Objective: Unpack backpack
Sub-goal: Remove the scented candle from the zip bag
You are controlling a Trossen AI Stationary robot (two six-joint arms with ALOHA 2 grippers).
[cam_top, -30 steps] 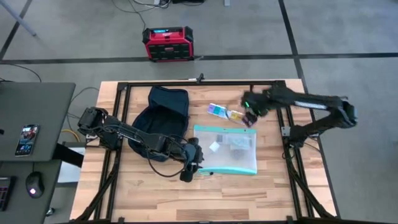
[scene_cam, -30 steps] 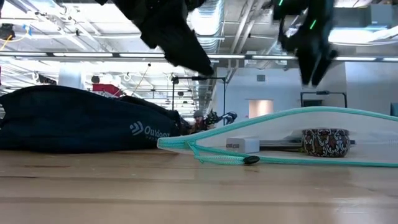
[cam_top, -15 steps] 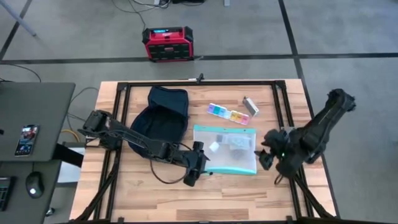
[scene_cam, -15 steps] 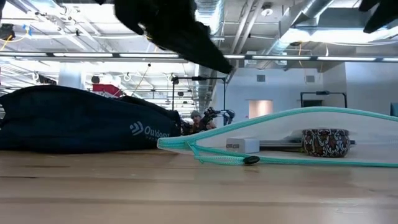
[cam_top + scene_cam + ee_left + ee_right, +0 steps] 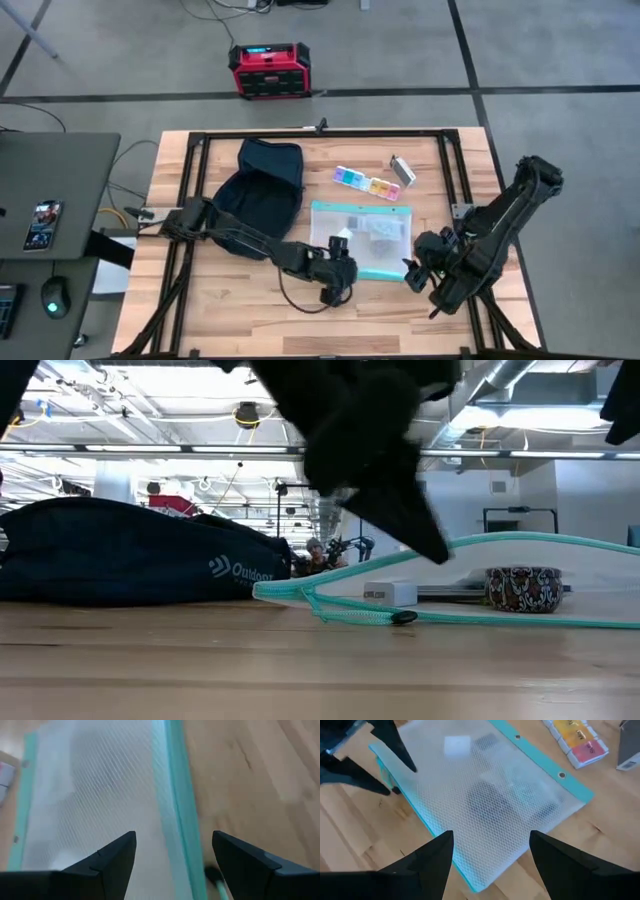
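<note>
Left arm stretched long and low from table's left edge toward front centre, elbow bent, forearm angled down. Left gripper (image 5: 338, 285) above tabletop, fingers (image 5: 116, 861) spread wide apart, nothing between them. In low view it hangs as dark mass, tips pointing down. Right arm folded at table's right edge, upper link rising to high elbow, forearm reaching back in toward centre. Right gripper (image 5: 418, 272) off the surface, fingers (image 5: 433, 859) parted wide, holding nothing.
</note>
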